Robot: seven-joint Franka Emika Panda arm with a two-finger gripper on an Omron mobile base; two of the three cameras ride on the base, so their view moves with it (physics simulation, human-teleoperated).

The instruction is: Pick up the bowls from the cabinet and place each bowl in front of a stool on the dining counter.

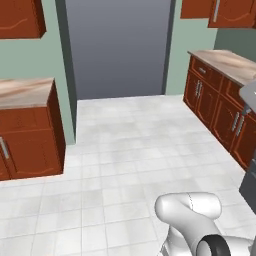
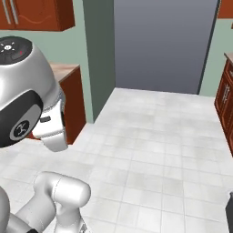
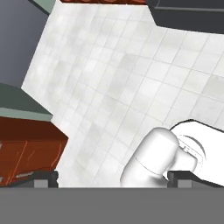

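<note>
My gripper (image 3: 113, 178) hung wide open with nothing between my fingers (image 3: 46, 178), pointed at white tiled floor (image 3: 109, 74), bowls unseen, reddish-brown wall cabinet (image 1: 20, 19) upper left, doors shut

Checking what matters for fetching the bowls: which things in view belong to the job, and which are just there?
Job:
wall cabinet, doors shut, possibly the one
tool, open

Just there:
drawer cabinets with silver handles
left marble counter
grey panel
tiled floor
</note>
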